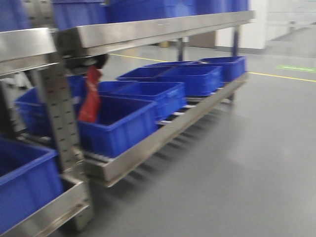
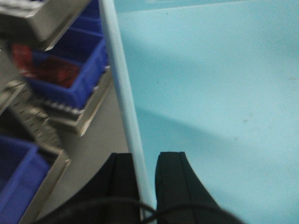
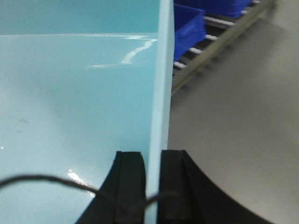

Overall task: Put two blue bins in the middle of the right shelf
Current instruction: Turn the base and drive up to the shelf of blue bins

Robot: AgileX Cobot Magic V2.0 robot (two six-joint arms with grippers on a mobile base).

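The left gripper [image 2: 146, 163] is straddling the bin's [image 2: 210, 93] left wall, one finger outside and one inside, pinching its plain edge. The bin is hanging between the two arms, clear of the floor [image 2: 100, 135], mouth up and showing no load inside. Whether a second bin is nesting under it cannot be told. The right gripper [image 3: 152, 158] is clamping the opposite wall in the same way.

The plastic is looking smooth, glossy and stiff, so it is probably handling as light but slippery. Thin walls may be flexing under a pinch, and the rim is offering the firmest hold, with both sides gripped level to stop it tipping.

Both gripped walls are running straight ahead, away from the wrists. If these are the short ends, the long axis is lying crosswise between the arms, but the views are not settling that.

Ahead, dark bins [image 1: 118, 126] are sitting on the floor-level rollers beside a red tag [image 1: 90, 96]. The shiny shelf rail [image 1: 163, 27] above them is likely marking the target level.
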